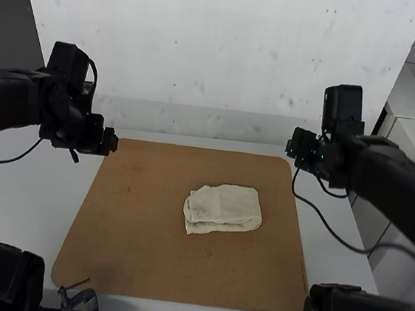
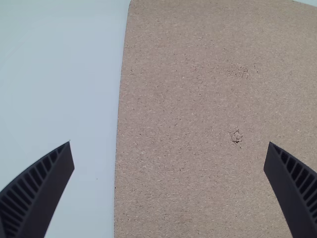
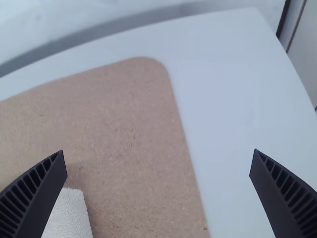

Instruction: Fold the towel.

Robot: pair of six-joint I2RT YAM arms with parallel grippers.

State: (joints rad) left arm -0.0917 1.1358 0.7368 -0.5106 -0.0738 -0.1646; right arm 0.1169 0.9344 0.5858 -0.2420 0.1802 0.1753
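Note:
The cream towel (image 1: pixel 223 208) lies folded into a small, roughly rectangular bundle on the brown board, its layers visible along the near and right edges. My left gripper (image 1: pixel 109 142) is over the board's far left corner, apart from the towel; in its wrist view the left gripper (image 2: pixel 169 158) is wide open over bare board. Above the far right corner stands my right gripper (image 1: pixel 295 144), also away from the towel. The right wrist view has the right gripper (image 3: pixel 157 161) open, with part of the towel (image 3: pixel 68 215) beside one finger.
The brown board (image 1: pixel 139 245) lies on a white table (image 1: pixel 31 204), with a pale wall behind it. Cables hang from both arms. Dark equipment stands at the near edge, and a white cabinet is beyond the table's right side.

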